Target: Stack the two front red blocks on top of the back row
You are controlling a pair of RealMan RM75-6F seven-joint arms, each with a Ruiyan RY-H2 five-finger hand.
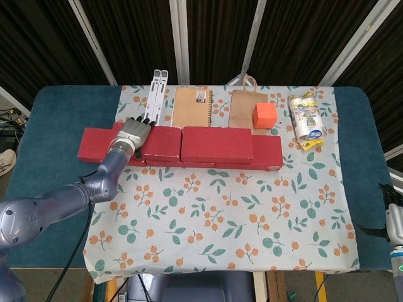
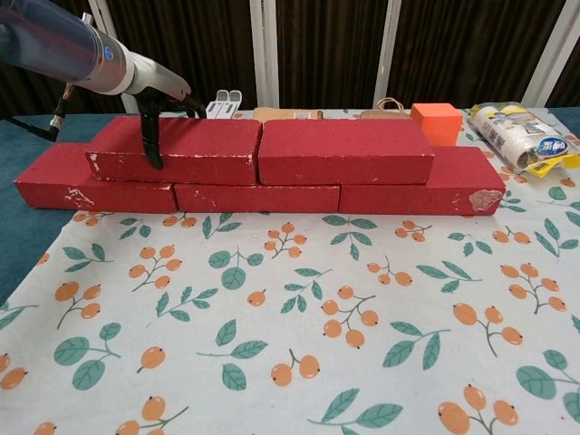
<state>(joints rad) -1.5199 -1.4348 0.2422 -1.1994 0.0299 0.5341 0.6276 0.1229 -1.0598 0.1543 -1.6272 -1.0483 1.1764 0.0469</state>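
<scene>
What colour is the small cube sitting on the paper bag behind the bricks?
Orange. The cube shows best in the head view, on the brown paper bag.
</scene>
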